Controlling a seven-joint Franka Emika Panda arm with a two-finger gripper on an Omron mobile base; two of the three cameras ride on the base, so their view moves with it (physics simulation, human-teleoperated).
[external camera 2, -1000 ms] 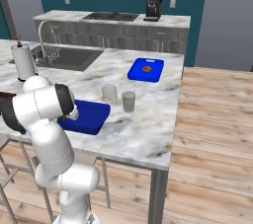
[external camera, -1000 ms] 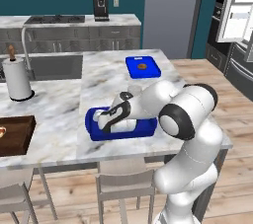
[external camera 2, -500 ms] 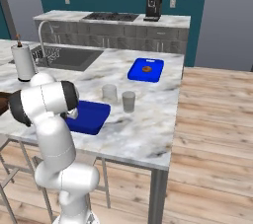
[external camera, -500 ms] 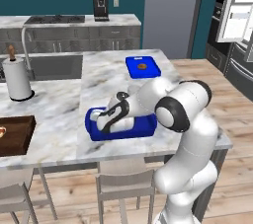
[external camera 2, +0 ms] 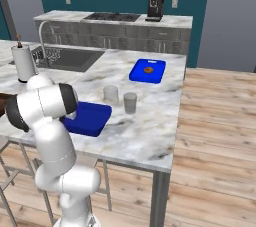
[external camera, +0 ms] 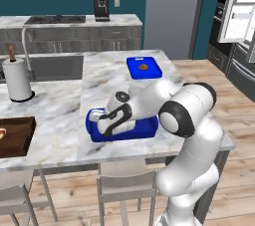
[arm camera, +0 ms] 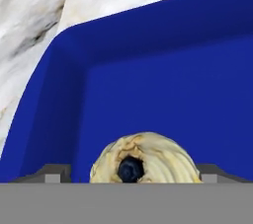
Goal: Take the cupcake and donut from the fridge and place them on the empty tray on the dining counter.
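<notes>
Looks like the cupcake (arm camera: 144,158) is sitting in the blue tray (external camera: 140,130) on the dining counter (external camera: 60,115), between the gripper (arm camera: 132,174) jaws that stand spread clear of it, so probably only the donut's left.

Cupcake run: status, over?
Gripper open, low over the tray. Cupcake sits in the tray between the fingertips, near a corner. Nothing in the way.

Tool (arm camera: 129,174) now wider around cupcake (arm camera: 144,158)
</notes>
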